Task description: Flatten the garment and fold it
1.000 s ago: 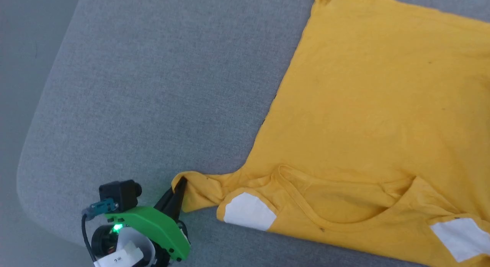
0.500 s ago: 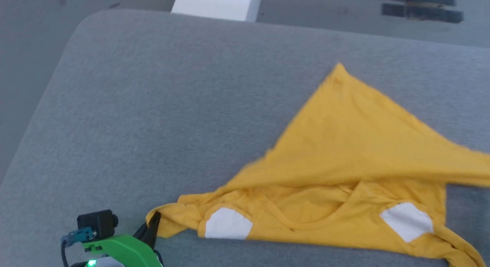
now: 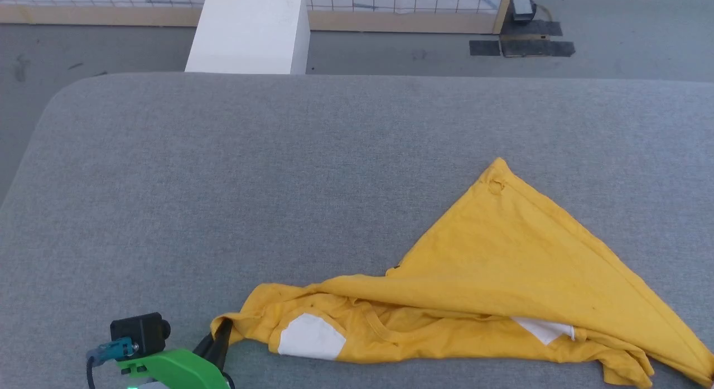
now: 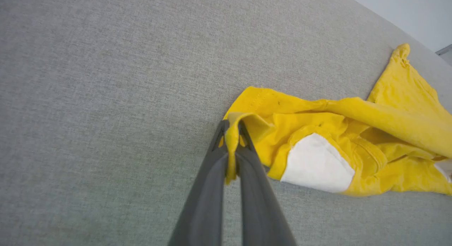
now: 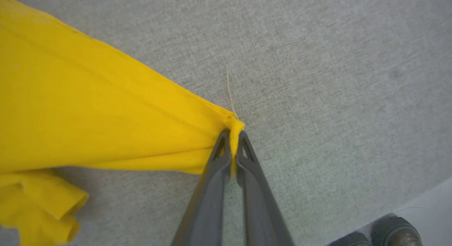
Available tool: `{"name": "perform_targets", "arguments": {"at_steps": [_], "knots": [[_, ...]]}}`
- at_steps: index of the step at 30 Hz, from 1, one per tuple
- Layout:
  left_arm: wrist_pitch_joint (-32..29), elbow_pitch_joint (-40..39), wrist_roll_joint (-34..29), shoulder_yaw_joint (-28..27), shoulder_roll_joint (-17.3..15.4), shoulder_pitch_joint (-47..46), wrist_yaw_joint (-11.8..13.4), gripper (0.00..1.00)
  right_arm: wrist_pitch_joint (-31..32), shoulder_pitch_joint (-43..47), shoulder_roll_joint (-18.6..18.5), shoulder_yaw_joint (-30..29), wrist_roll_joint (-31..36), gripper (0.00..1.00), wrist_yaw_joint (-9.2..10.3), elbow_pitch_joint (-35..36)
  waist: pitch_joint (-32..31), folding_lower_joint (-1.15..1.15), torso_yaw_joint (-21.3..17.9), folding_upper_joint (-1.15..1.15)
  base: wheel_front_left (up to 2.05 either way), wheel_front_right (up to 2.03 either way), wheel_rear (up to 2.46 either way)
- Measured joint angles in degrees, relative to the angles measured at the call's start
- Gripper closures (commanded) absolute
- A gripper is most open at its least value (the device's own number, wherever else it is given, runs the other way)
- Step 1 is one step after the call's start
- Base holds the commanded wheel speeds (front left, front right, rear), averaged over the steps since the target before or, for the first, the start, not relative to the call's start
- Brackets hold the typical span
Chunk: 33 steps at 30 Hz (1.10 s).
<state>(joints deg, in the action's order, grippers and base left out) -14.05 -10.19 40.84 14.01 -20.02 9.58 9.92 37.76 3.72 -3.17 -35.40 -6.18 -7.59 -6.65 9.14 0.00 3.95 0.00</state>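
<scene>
Two ends of the garment [image 3: 502, 255] are clamped by left hand [image 4: 231, 125] and right hand [image 5: 233, 133].

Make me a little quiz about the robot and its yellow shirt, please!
1. True or false: the left gripper and the right gripper both have their fingers shut on the mustard-yellow cotton T-shirt.
2. What does the T-shirt lie on? A: a grey fabric surface. B: a wooden floor. C: a blue tray.
3. Fill in: the printed patch nearest the left gripper is ____ in colour.
Key: 1 true; 2 A; 3 white.
</scene>
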Motion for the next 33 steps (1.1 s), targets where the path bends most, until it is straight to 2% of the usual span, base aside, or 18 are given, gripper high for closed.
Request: {"name": "perform_targets", "arguments": {"at_steps": [2, 3, 4, 8, 11, 14, 17, 20, 25, 30, 33], "knots": [[0.00, -0.04, 0.00, 0.11, 0.00, -0.02, 0.00, 1.00, 2.54, 0.12, -0.18, 0.14, -0.34, 0.55, 0.00, 0.87, -0.18, 0.00, -0.09, 0.00, 0.00, 0.00, 0.00], [0.00, -0.07, 0.00, 0.19, 0.00, -0.02, 0.08, 1.00, 2.57, 0.32, -0.11, 0.24, -0.08, 0.14, 0.00, 1.82, -0.15, 0.00, -0.02, 0.00, 0.00, 0.00, 0.00], [0.00, -0.09, 0.00, 0.23, 0.00, -0.04, 0.16, 1.00, 1.83, 0.43, -0.03, 0.43, 0.32, 0.00, 0.01, 2.63, -0.10, 0.00, 0.08, 0.00, 0.00, 0.00, 0.00], [-0.04, -0.12, 0.00, 0.36, 0.00, -0.06, 0.23, 1.00, -7.22, -0.30, 0.14, 3.67, 0.55, 0.00, 0.02, 5.81, 0.10, 0.00, 0.58, 0.00, 0.00, 0.00, 0.00], [-0.09, -0.13, 0.00, 0.52, 0.01, -0.24, 0.23, 1.00, -17.16, -2.57, -0.36, 8.81, 2.18, 0.00, 0.01, 7.55, 0.26, 0.00, 1.04, 0.00, 0.00, 0.00, 0.00], [-0.33, -0.20, 0.00, 0.78, 0.01, -0.41, 0.23, 1.00, -27.60, -6.87, -2.42, 15.89, 2.71, 0.00, 0.01, 7.40, 0.60, 0.00, 1.53, 0.00, 0.00, 0.00, 0.00], [-0.34, -0.33, 0.00, 1.04, 0.03, -0.98, 0.22, 1.00, -34.39, -11.56, -4.85, 23.30, 3.01, 0.00, 0.01, 5.19, 1.17, 0.00, 2.01, 0.00, 0.00, 0.00, 0.00], [-0.33, -0.37, 0.00, 1.34, 0.14, -1.68, 0.22, 1.00, -38.43, -16.25, -7.40, 30.72, 3.41, 0.00, 0.01, 1.08, 1.95, 0.00, 2.57, 0.00, 0.00, 0.00, 0.00], [-0.31, -0.21, -0.01, 2.02, 0.54, -3.00, 0.00, 1.00, -37.04, -25.12, -10.46, 38.83, 2.88, 0.00, 0.01, -9.62, 3.50, 0.00, 3.85, 0.00, 0.00, 0.00, 0.00], [-0.22, 0.44, -0.02, 3.14, 1.46, -4.46, -0.55, 1.00, -26.18, -33.11, -11.96, 41.92, 1.93, 0.00, 0.00, -21.19, 5.01, 0.00, 5.98, 0.00, 0.00, 0.00, 0.00], [0.04, 0.82, -0.03, 3.57, 1.93, -4.88, -0.80, 1.00, -19.62, -36.48, -12.34, 42.96, 1.12, 0.00, 0.00, -25.47, 5.88, 0.00, 7.36, 0.00, 0.00, 0.00, 0.00]]}}
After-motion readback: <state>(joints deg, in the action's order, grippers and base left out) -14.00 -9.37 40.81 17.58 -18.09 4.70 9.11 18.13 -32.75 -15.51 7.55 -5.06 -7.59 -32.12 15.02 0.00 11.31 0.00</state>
